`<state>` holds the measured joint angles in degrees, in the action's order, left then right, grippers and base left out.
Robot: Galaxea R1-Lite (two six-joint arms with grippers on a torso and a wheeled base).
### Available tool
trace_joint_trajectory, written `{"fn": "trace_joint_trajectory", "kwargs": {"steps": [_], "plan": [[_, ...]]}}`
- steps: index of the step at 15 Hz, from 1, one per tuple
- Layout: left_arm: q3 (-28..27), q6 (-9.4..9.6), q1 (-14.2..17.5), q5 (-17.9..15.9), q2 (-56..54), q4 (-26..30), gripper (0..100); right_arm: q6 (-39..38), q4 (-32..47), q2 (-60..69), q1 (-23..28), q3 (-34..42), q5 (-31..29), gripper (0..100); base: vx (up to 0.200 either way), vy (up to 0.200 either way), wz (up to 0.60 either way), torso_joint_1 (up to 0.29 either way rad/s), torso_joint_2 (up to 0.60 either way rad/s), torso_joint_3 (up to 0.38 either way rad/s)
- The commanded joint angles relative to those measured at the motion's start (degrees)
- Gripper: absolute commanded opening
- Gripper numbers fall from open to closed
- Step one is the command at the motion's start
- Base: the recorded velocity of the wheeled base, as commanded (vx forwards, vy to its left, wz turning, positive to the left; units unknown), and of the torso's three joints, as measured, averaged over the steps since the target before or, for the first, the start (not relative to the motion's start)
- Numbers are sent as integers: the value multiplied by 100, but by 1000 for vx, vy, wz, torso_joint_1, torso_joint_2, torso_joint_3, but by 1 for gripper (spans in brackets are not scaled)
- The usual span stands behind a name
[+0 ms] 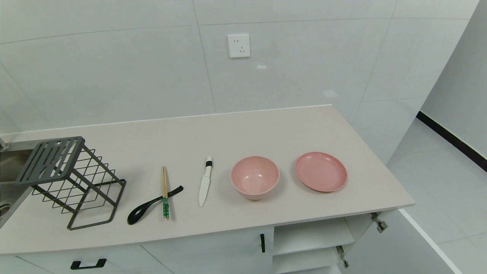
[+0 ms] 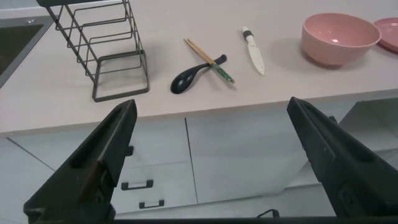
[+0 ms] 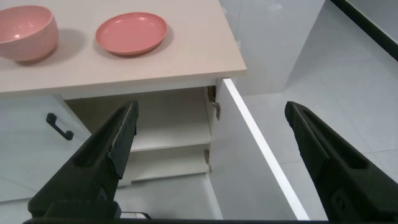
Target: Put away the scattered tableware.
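Observation:
On the beige counter (image 1: pixel 266 133) lie a black spoon (image 1: pixel 142 209), a pair of chopsticks (image 1: pixel 165 192) across its handle, a white knife (image 1: pixel 204 184), a pink bowl (image 1: pixel 254 178) and a pink plate (image 1: pixel 321 171). A dark wire rack (image 1: pixel 51 158) stands at the left. My left gripper (image 2: pixel 211 162) hangs open in front of the counter, higher than its top, facing the spoon (image 2: pixel 186 78), chopsticks (image 2: pixel 208 59) and knife (image 2: pixel 254 53). My right gripper (image 3: pixel 208 162) is open too, in front of the counter and higher than its top, with the bowl (image 3: pixel 25 31) and plate (image 3: pixel 130 32) beyond it.
A sink (image 1: pixel 7 167) borders the counter's left end. Under the plate the cabinet (image 1: pixel 312 236) is open, its shelves bare, and its white door (image 3: pixel 261 149) swings out toward me. A wall socket (image 1: pixel 239 45) sits above the counter. White floor lies to the right.

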<state>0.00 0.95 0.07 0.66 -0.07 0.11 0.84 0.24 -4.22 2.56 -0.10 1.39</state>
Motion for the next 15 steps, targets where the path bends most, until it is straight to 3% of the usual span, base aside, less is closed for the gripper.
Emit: {"fn": "trace_joint_trajectory", "kwargs": {"steps": [1,2,5,15], "plan": [[0,-34,1,13,7,-2,100,4,2,-9,-1,1,2,100,0,0,0,0,0,0],[0,-121,1,22,7,-2,100,13,2,-9,8,1,2,100,0,0,0,0,0,0],[0,-113,1,31,7,-2,100,13,2,-9,8,1,10,100,200,0,0,2,5,2],[0,-227,1,31,7,-11,100,39,2,-18,8,1,10,100,0,0,0,0,0,0]]}}
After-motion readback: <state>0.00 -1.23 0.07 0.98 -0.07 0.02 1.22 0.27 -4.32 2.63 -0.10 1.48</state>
